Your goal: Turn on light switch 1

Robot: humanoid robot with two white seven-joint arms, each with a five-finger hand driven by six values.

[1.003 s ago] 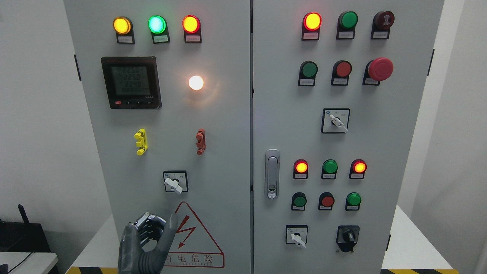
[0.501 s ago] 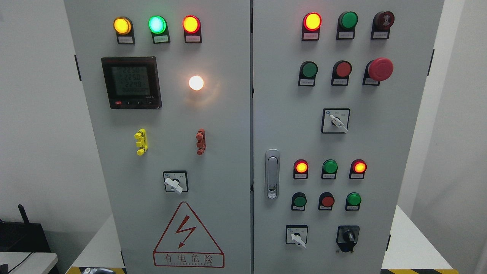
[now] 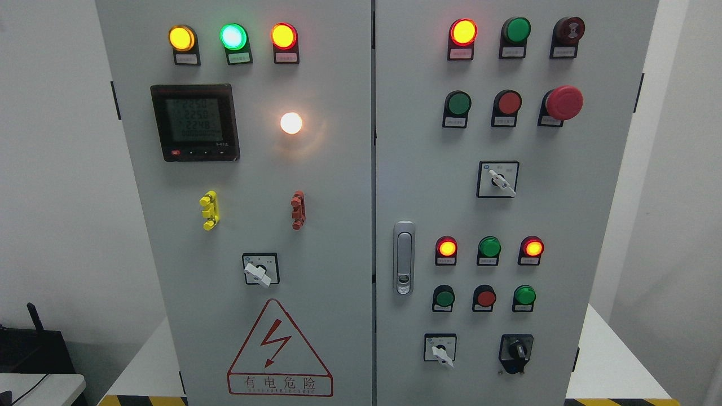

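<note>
A grey electrical cabinet (image 3: 316, 186) with two doors fills the head view. No robot hand is in view, so neither its opening nor what it might hold can be told.

On the left door, a white rotary selector switch (image 3: 258, 274) sits on a small square plate low in the middle, just above a red triangular shock-warning sign (image 3: 279, 352). This is probably light switch 1, though its label is too small to read. Its white lever is the long part: the axis runs on a diagonal, with the outer end pointing down and to the right.

Above the switch, well apart from it, a round white lamp (image 3: 291, 123) glows brightly beside a dark digital meter (image 3: 195, 122). Between lamp and switch are a yellow clip (image 3: 208, 210) and a red clip (image 3: 297, 210). Since the lamp is lit, the task looks already done, if this lamp answers to that switch.

Were the switch to be reached, it lies left of the cabinet's centre seam, so the left arm, entering from the lower left, would likely be nearer. The right door carries three similar selectors, the closest in looks being a white one at lower right (image 3: 441, 353); mistaking it for the target is a risk.
</note>
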